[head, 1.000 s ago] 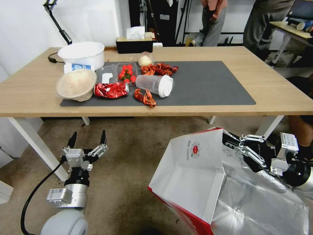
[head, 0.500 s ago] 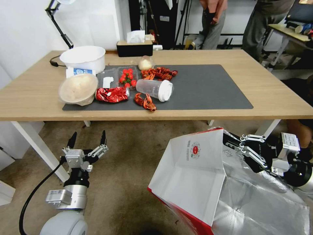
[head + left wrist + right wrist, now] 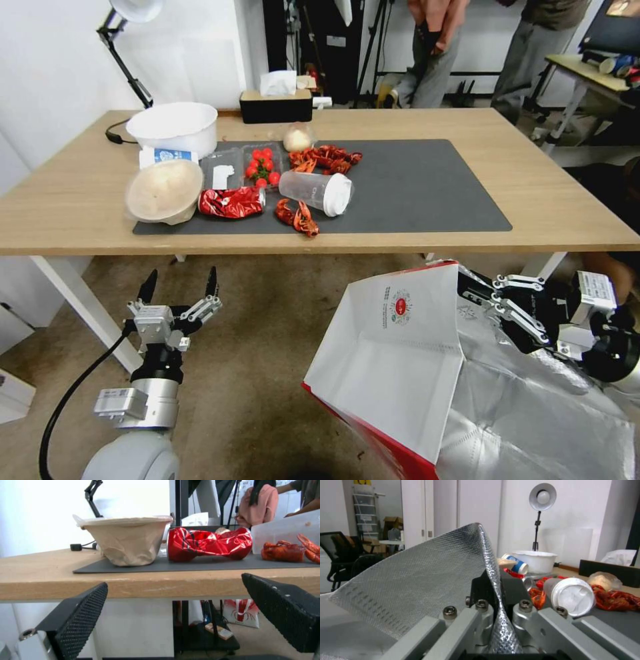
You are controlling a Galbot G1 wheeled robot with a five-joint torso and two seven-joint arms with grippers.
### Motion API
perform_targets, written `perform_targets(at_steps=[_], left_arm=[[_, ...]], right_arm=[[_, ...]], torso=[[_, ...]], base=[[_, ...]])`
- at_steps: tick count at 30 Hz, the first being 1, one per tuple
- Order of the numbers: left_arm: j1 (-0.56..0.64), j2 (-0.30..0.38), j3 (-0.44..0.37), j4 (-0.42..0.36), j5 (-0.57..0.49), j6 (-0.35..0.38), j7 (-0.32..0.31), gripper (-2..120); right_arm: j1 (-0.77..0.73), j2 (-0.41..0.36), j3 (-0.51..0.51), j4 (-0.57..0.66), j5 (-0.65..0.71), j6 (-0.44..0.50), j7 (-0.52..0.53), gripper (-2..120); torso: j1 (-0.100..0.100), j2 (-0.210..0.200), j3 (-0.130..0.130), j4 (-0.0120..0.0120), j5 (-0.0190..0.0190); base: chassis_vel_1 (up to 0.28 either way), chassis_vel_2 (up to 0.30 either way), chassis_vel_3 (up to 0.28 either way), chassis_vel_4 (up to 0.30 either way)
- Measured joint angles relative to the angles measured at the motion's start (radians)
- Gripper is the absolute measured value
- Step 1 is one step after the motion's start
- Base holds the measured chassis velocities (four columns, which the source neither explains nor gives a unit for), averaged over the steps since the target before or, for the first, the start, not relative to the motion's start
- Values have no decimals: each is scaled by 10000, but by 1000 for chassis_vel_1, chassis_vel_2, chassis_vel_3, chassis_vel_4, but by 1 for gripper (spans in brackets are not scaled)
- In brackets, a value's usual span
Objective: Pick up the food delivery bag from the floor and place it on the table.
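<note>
Food delivery bag [image 3: 393, 367] stays pinched at its foil rim by right gripper [image 3: 475, 293]; left gripper [image 3: 179, 283] remains spread just below tabletop height; table [image 3: 567, 200] view has shifted.

The food delivery bag [image 3: 400, 360] is hanging tilted below the table's front edge, its white panel with the small round red logo facing up and its silver foil lining [image 3: 420, 580] gaping open. The table [image 3: 553, 200], light wood with a dark grey mat, is standing just beyond it over the stained beige floor [image 3: 267, 347].

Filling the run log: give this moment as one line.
right pincer: shut on food delivery bag foil rim | bag: below table edge | left pincer: open, idle, low
</note>
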Motion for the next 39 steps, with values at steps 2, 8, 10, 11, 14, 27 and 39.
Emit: perform_targets(at_steps=[2, 8, 10, 11, 14, 27, 39], left_arm=[[-4, 2, 0, 6, 0, 0, 0, 100], [-42, 11, -2, 36, -12, 0, 0, 100], [-59, 13, 0, 39, -17, 3, 0, 100], [-59, 13, 0, 39, -17, 3, 0, 100], [-69, 15, 5, 50, -20, 9, 1, 100], [-74, 5, 15, 77, -19, 38, 24, 100], [-71, -13, 26, 76, -2, 76, 37, 100]], right_arm=[[4, -3, 0, 1, 0, 0, 4, 0], [18, -20, -2, 1, 0, 0, 18, 0], [22, -27, -2, -2, 0, 0, 25, 0], [22, -27, -2, -2, 0, 0, 25, 0], [25, -29, -1, -11, 0, 1, 28, 0], [64, -53, -21, -61, 4, 26, 42, 0], [83, -108, -20, -60, 90, 41, 92, 0]], torso=[[23, 55, 32, 0, 0], [135, 341, 205, 0, 0], [181, 453, 270, 0, 0], [181, 453, 270, 0, 0], [218, 544, 323, 0, 0], [465, 1143, 677, 0, 0], [695, 1679, 983, 0, 0]], base=[[0, 0, 0, 0], [0, 0, 0, 0], [0, 0, 0, 0], [0, 0, 0, 0], [0, 0, 0, 0], [0, 0, 0, 0], [0, 0, 0, 0]])
